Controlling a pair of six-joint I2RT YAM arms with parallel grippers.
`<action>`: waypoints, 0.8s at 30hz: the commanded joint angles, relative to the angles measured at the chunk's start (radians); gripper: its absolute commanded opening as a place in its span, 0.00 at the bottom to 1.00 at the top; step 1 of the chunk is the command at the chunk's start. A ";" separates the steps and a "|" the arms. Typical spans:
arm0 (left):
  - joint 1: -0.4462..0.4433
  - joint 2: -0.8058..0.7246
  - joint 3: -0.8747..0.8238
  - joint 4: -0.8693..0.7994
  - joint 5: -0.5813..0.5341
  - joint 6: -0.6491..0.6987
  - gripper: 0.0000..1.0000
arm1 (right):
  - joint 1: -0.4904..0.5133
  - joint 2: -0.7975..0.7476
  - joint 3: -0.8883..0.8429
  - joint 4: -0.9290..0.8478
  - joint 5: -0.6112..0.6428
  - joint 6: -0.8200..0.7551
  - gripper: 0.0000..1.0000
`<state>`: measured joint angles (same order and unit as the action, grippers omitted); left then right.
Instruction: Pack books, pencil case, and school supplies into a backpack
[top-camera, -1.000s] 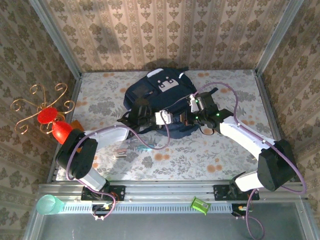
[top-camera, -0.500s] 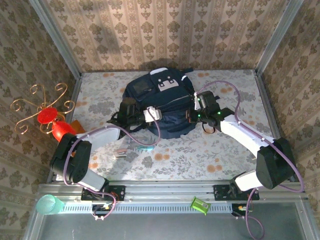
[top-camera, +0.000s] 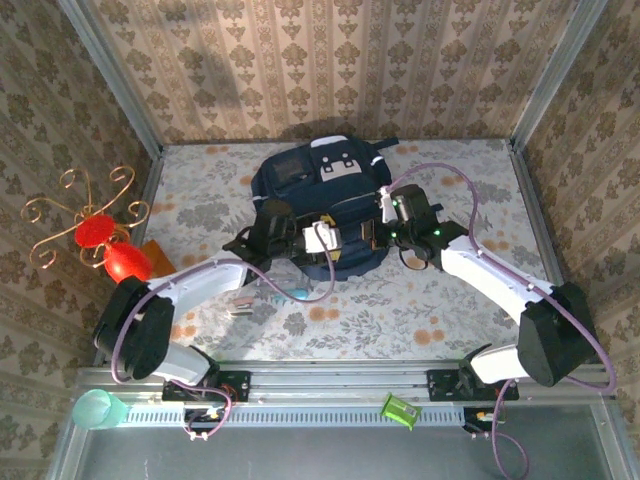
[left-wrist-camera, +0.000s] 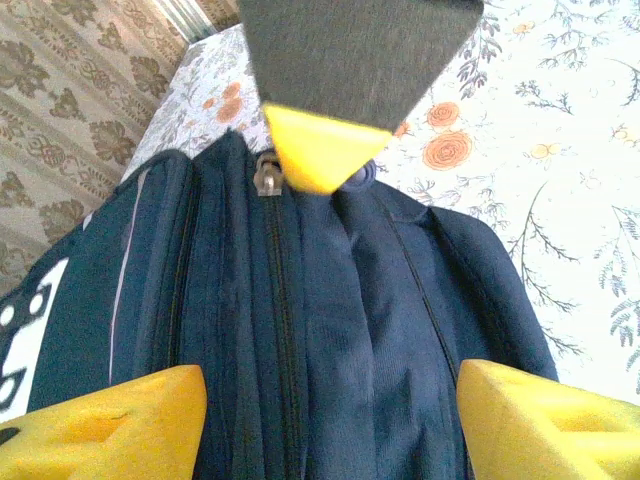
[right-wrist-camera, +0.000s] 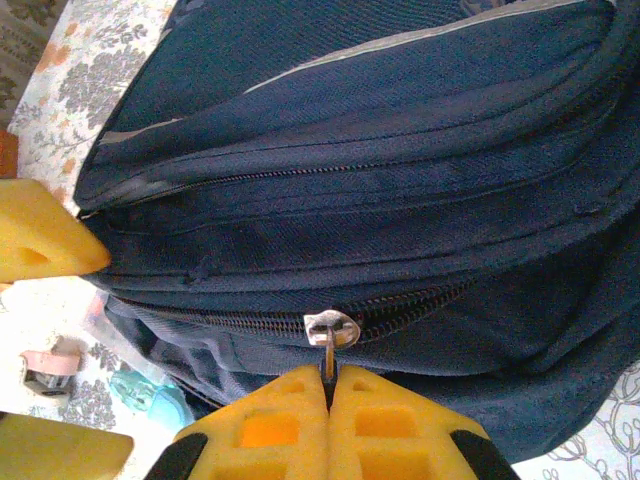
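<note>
My right pincer is pinched shut on the zip pull of the backpack, which lies mid-tabletop. My left pincer is spread wide, its yellow fingers straddling the backpack's zipped edge.

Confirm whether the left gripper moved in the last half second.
Yes. The left gripper has swung right along the near side of the backpack, away from the red ornament at the left edge of the table.
</note>
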<state>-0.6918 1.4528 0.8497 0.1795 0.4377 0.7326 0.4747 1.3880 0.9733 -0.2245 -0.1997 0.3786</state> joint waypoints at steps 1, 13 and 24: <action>-0.023 0.052 0.080 -0.069 -0.087 0.070 0.65 | 0.016 -0.045 0.002 0.069 -0.070 0.024 0.00; -0.028 0.177 0.127 0.016 -0.150 0.105 0.35 | 0.018 -0.071 -0.039 0.066 -0.051 0.025 0.00; 0.014 0.168 0.130 0.042 0.001 0.086 0.00 | -0.023 -0.062 -0.032 -0.030 0.063 0.010 0.00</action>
<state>-0.7036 1.6230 0.9573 0.1955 0.3676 0.8230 0.4770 1.3628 0.9279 -0.1993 -0.1944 0.3969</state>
